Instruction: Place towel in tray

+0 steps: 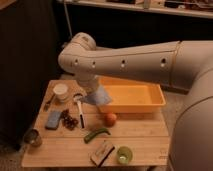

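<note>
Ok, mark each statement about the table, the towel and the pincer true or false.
1. The towel hangs from the pincer at the tray's left end. True.
2. The towel lies flat inside the tray. False: it is held at the tray's left edge, not laid inside.
3. An orange fruit sits on the table in front of the tray. True.
4. The white cup stands inside the tray. False: it stands on the table, left of the tray.
5. A green pepper lies on the table. True.

The gripper (86,89) holds the towel (98,96) at the yellow tray's (150,102) left end.
</note>
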`<state>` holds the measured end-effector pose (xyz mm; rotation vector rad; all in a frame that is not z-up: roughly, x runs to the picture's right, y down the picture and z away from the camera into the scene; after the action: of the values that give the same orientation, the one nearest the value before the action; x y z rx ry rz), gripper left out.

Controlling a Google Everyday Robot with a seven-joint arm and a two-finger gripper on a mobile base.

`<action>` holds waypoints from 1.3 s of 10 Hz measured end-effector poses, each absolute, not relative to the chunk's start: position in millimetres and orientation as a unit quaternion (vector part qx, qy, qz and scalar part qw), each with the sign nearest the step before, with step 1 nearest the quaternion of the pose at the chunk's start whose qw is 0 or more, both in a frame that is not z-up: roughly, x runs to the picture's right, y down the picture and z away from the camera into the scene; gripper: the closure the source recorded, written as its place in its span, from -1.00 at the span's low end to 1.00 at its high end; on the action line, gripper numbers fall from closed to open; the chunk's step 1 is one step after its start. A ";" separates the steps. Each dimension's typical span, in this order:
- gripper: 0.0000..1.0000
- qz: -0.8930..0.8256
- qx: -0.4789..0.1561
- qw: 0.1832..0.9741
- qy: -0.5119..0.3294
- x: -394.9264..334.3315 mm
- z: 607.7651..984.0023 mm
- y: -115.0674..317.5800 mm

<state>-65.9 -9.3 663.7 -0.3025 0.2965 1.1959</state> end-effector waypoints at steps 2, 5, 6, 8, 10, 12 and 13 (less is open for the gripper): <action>1.00 0.560 -0.140 0.804 0.140 -62.3 664.3 -9.9; 1.00 0.559 -0.140 0.805 0.140 -62.9 666.1 -10.3; 1.00 0.563 -0.138 0.804 0.130 -58.8 669.5 -12.4; 1.00 0.576 -0.126 0.801 0.100 -42.1 689.1 -26.4; 1.00 0.579 -0.111 0.804 0.068 -28.1 718.5 -55.5; 1.00 0.585 -0.110 0.802 0.048 -9.0 753.9 -86.6; 0.93 0.595 -0.130 0.792 0.042 1.2 773.9 -98.0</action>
<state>1.2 -98.0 773.9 -0.2805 0.0911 1.2789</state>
